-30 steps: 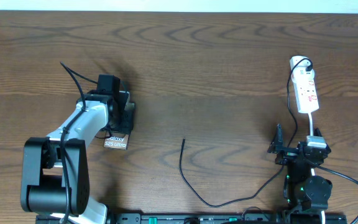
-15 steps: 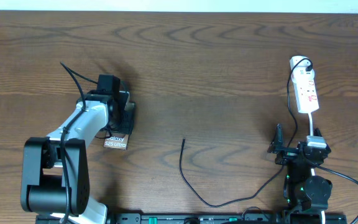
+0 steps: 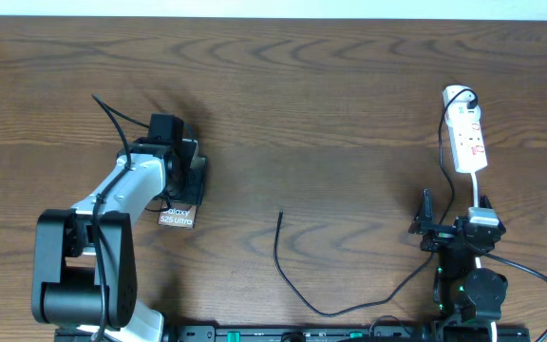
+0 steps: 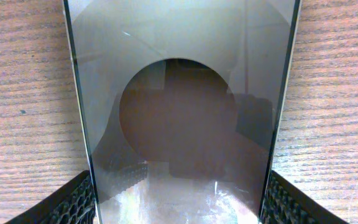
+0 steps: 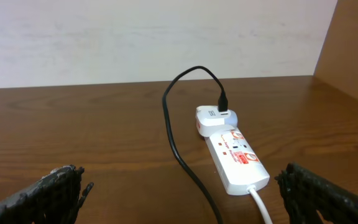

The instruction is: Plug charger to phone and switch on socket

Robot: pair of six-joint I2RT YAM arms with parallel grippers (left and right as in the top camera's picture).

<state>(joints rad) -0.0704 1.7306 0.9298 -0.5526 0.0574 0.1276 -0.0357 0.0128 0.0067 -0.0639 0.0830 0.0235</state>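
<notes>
The phone [image 3: 177, 217] lies flat on the table at the left, its white lettering at the near end. In the left wrist view its glossy dark slab [image 4: 179, 93] fills the frame. My left gripper [image 3: 184, 176] [image 4: 179, 202] is shut on the phone, one finger against each long edge. The charger [image 3: 283, 261], a thin black cable, has its free tip mid-table, curves along the front edge and runs up to the socket [image 3: 468, 138] at the far right. My right gripper [image 3: 451, 217] [image 5: 182, 183] is open and empty, short of the socket [image 5: 236, 158].
A black plug sits in a white adapter [image 5: 213, 118] at the socket's far end. The socket's white cord [image 5: 260, 202] leads back toward my right arm. The wall stands just behind the table's far edge.
</notes>
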